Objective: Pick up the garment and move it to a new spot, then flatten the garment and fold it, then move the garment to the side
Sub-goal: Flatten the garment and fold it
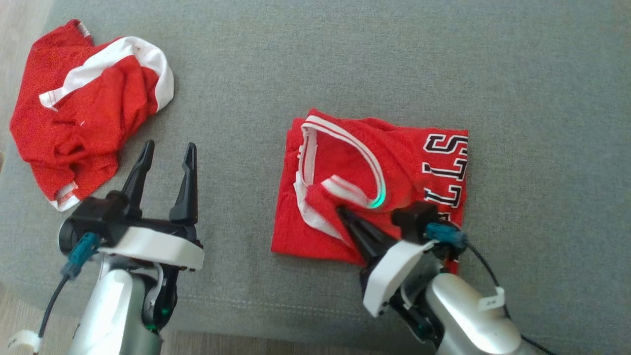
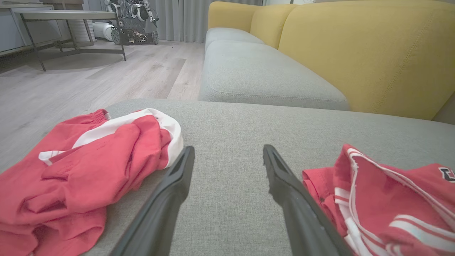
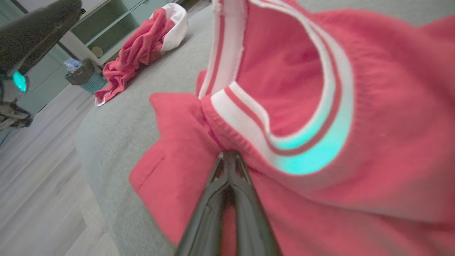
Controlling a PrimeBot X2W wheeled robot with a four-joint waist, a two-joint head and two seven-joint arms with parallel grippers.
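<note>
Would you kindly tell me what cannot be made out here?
Head view: the jersey lettering is partly hidden by the right gripper and its wrist.
Right wrist view: folds hide how much cloth its fingertips pinch.
Left wrist view: the left edge cuts off the crumpled garment.

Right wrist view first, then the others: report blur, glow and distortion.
Right wrist view: the jersey close to the lens is soft and smeared; a turquoise glow tints its white trim above the shut right pincer. Head view: same glow, smaller; even light, faint shadows. Left wrist view: sharp; the wide angle bows the cushion edge beyond the open left pincer.
</note>
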